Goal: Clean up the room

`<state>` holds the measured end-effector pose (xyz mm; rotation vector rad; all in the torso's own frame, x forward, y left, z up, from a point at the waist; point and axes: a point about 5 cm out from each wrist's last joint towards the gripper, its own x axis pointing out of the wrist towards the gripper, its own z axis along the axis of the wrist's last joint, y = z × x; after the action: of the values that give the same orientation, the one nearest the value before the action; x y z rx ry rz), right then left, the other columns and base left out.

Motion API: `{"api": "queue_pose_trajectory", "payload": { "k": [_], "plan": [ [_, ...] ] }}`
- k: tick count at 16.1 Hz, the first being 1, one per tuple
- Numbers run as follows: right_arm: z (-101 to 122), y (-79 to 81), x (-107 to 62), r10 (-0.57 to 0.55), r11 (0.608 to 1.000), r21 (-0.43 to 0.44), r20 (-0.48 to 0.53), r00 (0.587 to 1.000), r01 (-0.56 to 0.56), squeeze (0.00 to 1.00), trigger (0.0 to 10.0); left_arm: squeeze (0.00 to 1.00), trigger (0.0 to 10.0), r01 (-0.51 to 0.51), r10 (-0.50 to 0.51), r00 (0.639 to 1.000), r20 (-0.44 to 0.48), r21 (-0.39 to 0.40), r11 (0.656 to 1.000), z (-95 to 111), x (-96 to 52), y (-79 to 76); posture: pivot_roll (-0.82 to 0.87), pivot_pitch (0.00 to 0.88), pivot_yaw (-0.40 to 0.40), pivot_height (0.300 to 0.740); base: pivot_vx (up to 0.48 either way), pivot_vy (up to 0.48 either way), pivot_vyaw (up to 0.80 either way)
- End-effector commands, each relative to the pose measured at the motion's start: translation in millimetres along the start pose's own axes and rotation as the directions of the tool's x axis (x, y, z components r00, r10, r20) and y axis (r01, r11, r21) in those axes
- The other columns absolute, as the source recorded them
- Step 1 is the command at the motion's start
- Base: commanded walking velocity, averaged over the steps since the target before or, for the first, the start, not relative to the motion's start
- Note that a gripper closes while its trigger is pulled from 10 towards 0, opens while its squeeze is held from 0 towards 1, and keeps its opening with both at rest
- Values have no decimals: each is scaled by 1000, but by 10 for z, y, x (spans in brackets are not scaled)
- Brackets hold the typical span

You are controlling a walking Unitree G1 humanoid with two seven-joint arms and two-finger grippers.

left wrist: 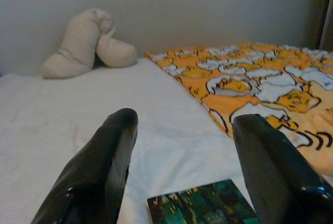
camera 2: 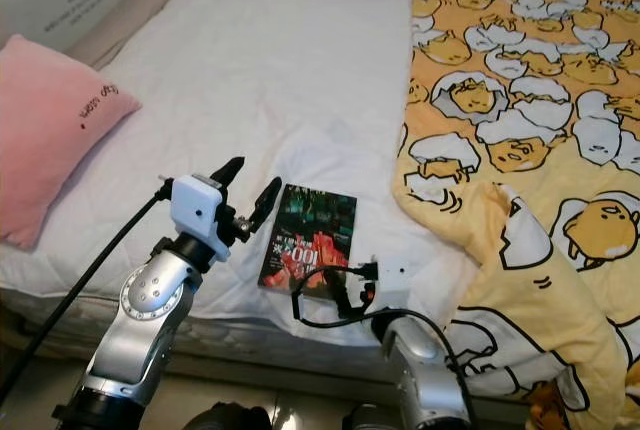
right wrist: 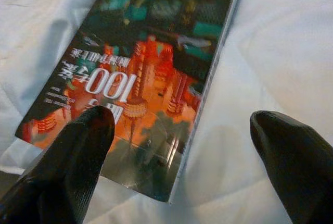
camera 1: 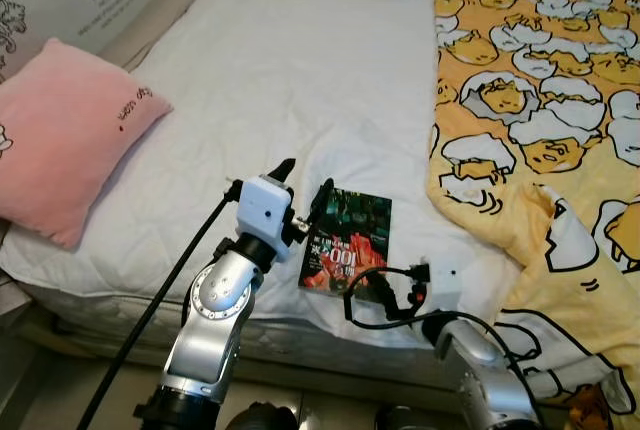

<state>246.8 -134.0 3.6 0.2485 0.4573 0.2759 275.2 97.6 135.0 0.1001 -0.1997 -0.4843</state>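
Glossy green-and-red paperback book (camera 1: 349, 243) flat on white quilted bed (camera 1: 270, 80), near front edge, beside yellow cartoon-print blanket (camera 1: 540, 100). Right claw (right wrist: 182, 146) fingers apart, just over book's near corner. Left claw (camera 1: 303, 190) fingers apart, beside book's left edge. Judgement: straddle spine edge, lower, pinch firmly; slick cover may slip.

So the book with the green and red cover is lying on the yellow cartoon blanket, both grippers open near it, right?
Not quite: the book with the green and red cover lies on the white sheet, beside the yellow cartoon blanket, as the left eye view shows. The left gripper and right gripper are open.
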Motion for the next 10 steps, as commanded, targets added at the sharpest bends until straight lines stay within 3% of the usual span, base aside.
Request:
{"api": "queue_pose_trajectory", "payload": {
  "k": [1,3,4,5,8,10],
  "plan": [
    [-47,0,24,-15,999,48,-17,1000,16,0,10000,0,10000,13,-13,1000,-18,3,1000,18,-34,-2,-85,86,59,740,0,0,0],
    [-118,54,64,-5,992,123,-47,999,11,0,10000,0,10000,67,-66,998,-15,19,998,39,-57,-47,-82,94,67,740,0,0,0],
    [-204,95,102,6,978,209,-92,996,13,0,10000,0,10000,192,-182,980,-77,147,970,-19,-128,-123,-78,99,73,740,0,0,0],
    [-222,98,108,5,974,225,-102,995,18,0,10000,0,10000,219,-201,973,-109,184,958,-56,-151,-126,-78,99,73,740,0,0,0],
    [-261,148,112,36,966,257,-121,992,-4,0,10000,0,10000,193,-157,972,-173,219,956,-98,-210,54,-64,103,70,740,0,0,0],
    [-271,170,112,48,966,257,-122,991,-15,0,10000,0,10000,187,-148,973,-178,223,957,-93,-217,83,-64,103,70,740,0,0,0]
  ]
}}
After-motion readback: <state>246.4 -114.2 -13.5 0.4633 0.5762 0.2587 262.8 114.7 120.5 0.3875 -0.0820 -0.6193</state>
